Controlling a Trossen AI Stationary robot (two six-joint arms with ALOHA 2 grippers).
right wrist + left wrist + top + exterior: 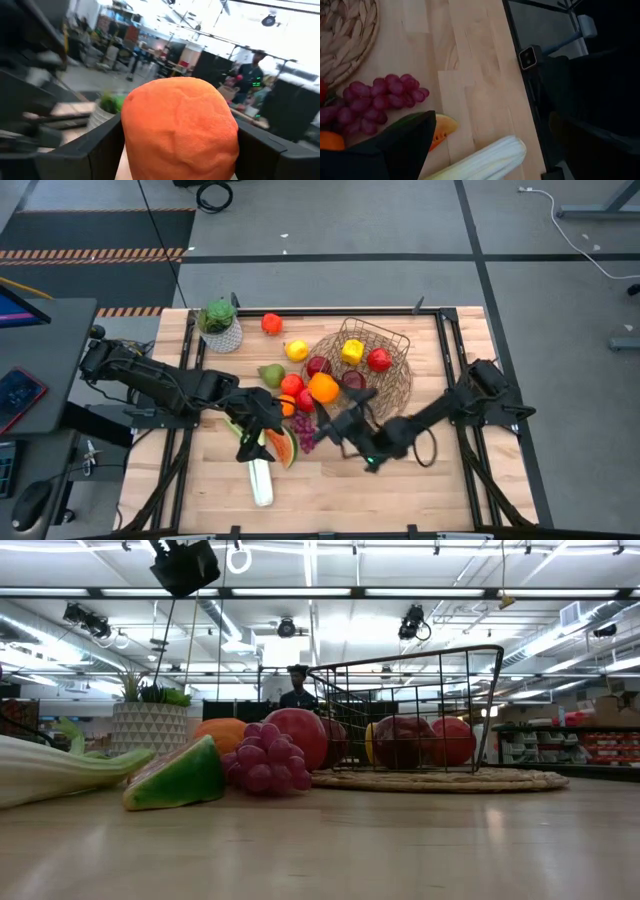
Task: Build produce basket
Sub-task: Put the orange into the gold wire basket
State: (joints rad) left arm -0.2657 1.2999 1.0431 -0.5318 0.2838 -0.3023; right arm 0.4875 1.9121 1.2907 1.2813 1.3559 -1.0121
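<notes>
The brown wire basket [376, 332] stands on its round woven rim [400, 395] at the far right, with a yellow bell pepper [352, 350] and red apples [379, 359] inside. My right gripper [335, 405] is by the rim's near left side, shut on an orange [323, 387]. My left gripper [252, 432] is open above the watermelon slice [283, 446], touching nothing. The grapes [305, 430], leek [260, 480], pear [270, 373] and a second orange [287, 405] lie on the table. My right gripper pinches the orange by its two opposite sides [126, 135] between its two fingers [97, 150]. The fingers come about level from the table's right, pointing toward its left. The orange is lifted clear; the low view does not show it on the table.
A plant in a white netted pot [220, 327] stands at the far left, with a loose red bell pepper [272, 323] and a lemon [296, 350] beside it. A small camera [529, 57] sits at the table's near edge. A person [297, 690] stands in the room beyond.
</notes>
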